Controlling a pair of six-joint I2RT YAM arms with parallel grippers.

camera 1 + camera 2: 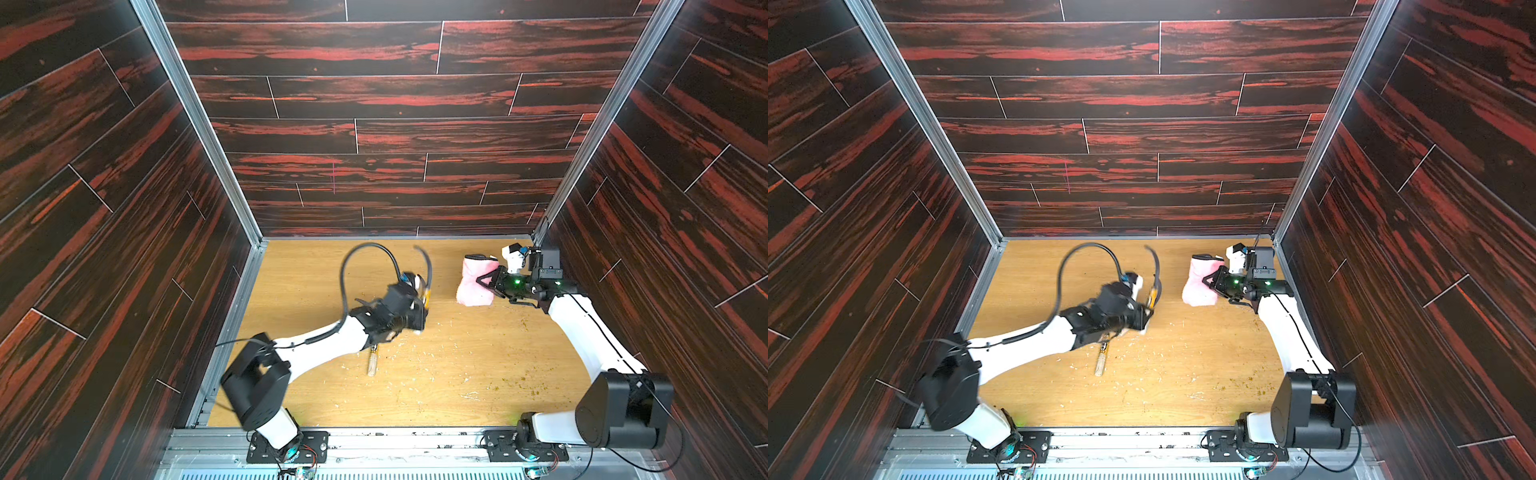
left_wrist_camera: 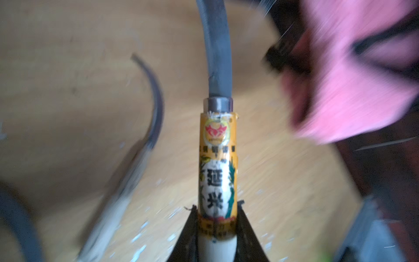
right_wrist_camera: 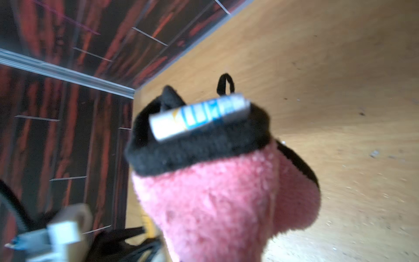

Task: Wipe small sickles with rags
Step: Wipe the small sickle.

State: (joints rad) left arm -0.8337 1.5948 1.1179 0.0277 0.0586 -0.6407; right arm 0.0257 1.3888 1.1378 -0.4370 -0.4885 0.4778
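A small sickle point(image 2: 217, 172) with a yellow-black label band is raised over the middle of the wooden table point(image 1: 457, 386). The left gripper point(image 2: 217, 209) pinches its pale handle. A second sickle point(image 1: 372, 362) lies on the table beneath that arm. Toward the far right corner, the right gripper point(image 1: 487, 282) is clamped on the pink rag point(image 1: 471, 286).
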